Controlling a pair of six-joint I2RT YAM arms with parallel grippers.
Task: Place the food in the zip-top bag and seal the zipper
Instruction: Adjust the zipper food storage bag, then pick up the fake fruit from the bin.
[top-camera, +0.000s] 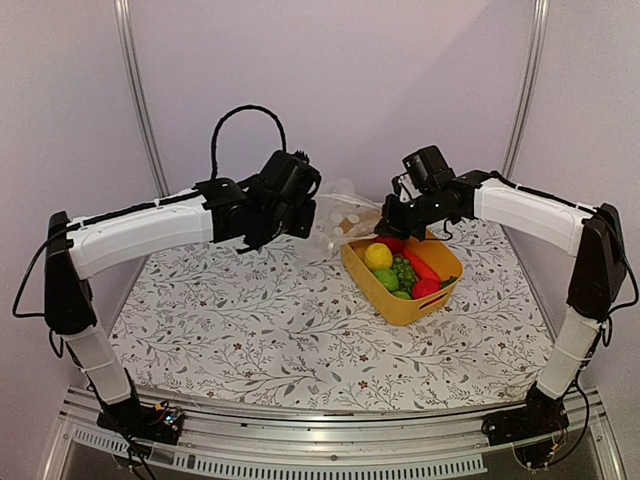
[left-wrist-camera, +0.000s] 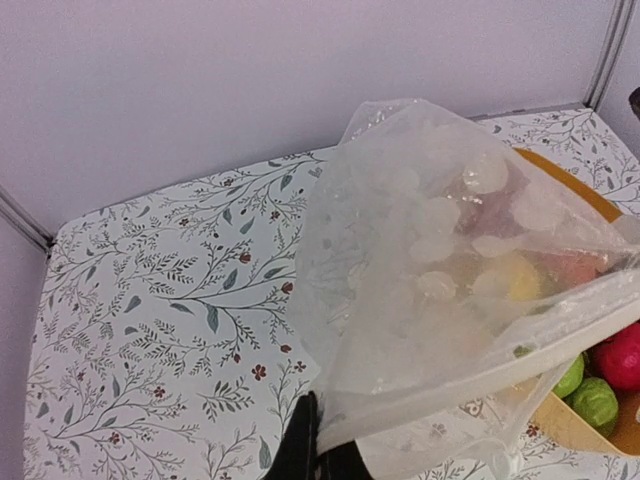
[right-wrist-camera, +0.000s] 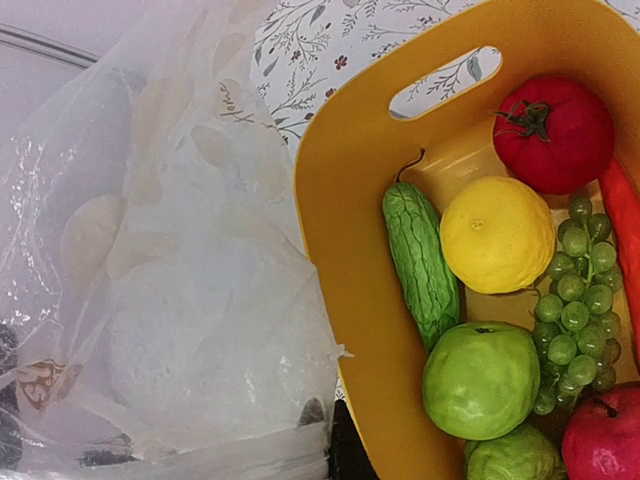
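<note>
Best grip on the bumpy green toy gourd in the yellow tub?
Probably pinch the bumpy green gourd near its stem end, across its narrow width, from above: it lies flat along the yellow tub wall, and the yellow lemon crowds its middle.

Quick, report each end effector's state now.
Left end effector: shut on the zip-top bag.
Right end effector: shut on the same zip-top bag.

place: lab booth | cues: plain panel walls (top-camera: 330, 80), aluminium rail (top-camera: 330, 440)
</note>
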